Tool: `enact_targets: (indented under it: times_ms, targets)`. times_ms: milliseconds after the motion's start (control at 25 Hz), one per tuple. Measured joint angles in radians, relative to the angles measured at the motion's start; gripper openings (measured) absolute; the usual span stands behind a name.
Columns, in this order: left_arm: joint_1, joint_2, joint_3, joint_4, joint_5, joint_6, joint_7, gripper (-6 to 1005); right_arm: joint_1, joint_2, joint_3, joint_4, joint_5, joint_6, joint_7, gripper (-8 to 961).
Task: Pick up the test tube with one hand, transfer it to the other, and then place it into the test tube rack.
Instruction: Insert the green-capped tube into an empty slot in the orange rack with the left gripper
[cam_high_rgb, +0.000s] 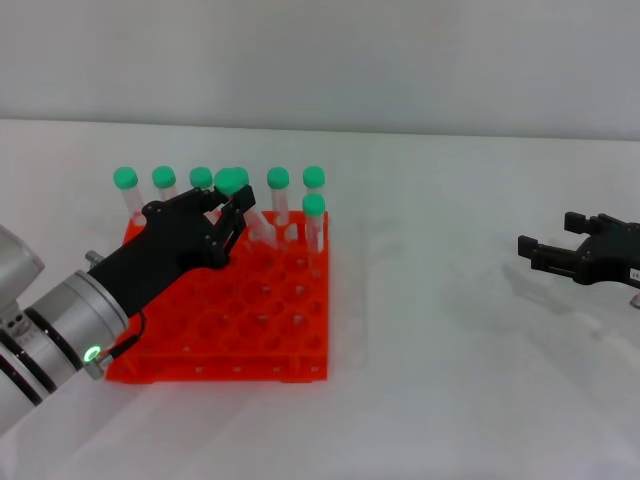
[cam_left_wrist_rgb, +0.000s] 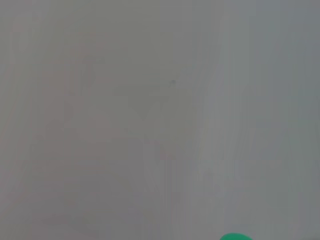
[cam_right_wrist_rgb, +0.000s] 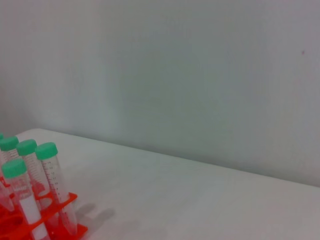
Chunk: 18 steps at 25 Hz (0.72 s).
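The orange-red test tube rack (cam_high_rgb: 260, 330) stands left of centre on the white table, with several green-capped tubes (cam_high_rgb: 278, 180) upright in its back rows. My left gripper (cam_high_rgb: 232, 212) reaches over the rack from the near left. It is shut on a test tube (cam_high_rgb: 231, 181), held tilted above the back rows with its green cap up and its clear body slanting down toward the holes. A green cap edge (cam_left_wrist_rgb: 235, 237) shows in the left wrist view. My right gripper (cam_high_rgb: 552, 238) hovers at the far right, open and empty. The right wrist view shows the rack's corner (cam_right_wrist_rgb: 55, 220).
A white table (cam_high_rgb: 440, 380) stretches between the rack and the right gripper. A pale wall (cam_high_rgb: 320, 60) rises behind the table. The rack's front rows of holes (cam_high_rgb: 250, 345) stand without tubes.
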<state>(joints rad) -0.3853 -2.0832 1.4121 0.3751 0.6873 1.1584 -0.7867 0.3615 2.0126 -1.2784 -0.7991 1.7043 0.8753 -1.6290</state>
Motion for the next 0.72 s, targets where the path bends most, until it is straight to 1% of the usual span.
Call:
enact_targets:
  times_ms: [400,720]
  targets:
    - [-0.026,0.0,0.006,-0.005,0.001,-0.054,-0.016,253,0.001,0.0,0.0,0.002,0.002,-0.006,0.0,874]
    - [-0.08,0.002,0.008,-0.059,0.01,-0.077,-0.029,258,0.005,0.0,0.002,0.009,0.003,-0.009,0.0,874]
